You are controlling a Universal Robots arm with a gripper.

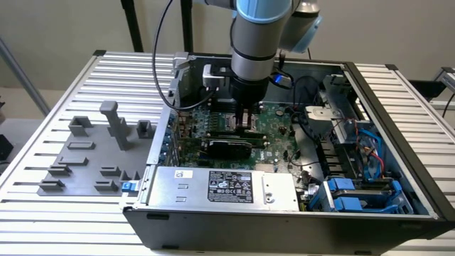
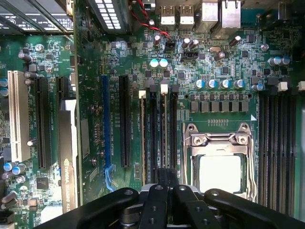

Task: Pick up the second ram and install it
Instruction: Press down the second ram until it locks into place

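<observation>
The slatted table (image 1: 57, 224) carries the open computer case (image 1: 284, 226), which lies on its side and takes most of the width. A grey fixture tray (image 1: 85, 160) sits near the table's edge on the exterior view's left. The case walls stand high around me, with cables and drive bays crowding the exterior view's right, so room is tight.

The motherboard (image 2: 95, 71) covers the case floor. I hang over its middle, well away from the power supply (image 1: 224, 186) at the near wall.

Just beside the CPU socket (image 2: 219, 143) runs a bank of black memory slots (image 2: 153, 129). A thin edge-on strip there, which I take for the second ram (image 2: 165, 129), stands in a slot and runs straight beneath me.

My gripper (image 2: 164, 191) has its fingers pressed together, gripping nothing that I can make out. Whether they touch the stick's top edge I cannot tell.

I judge the stick light, stiff and thin, with fragile chips and contacts. It is best handled by its long bare edges or flat faces, with any push spread evenly and kept straight.
</observation>
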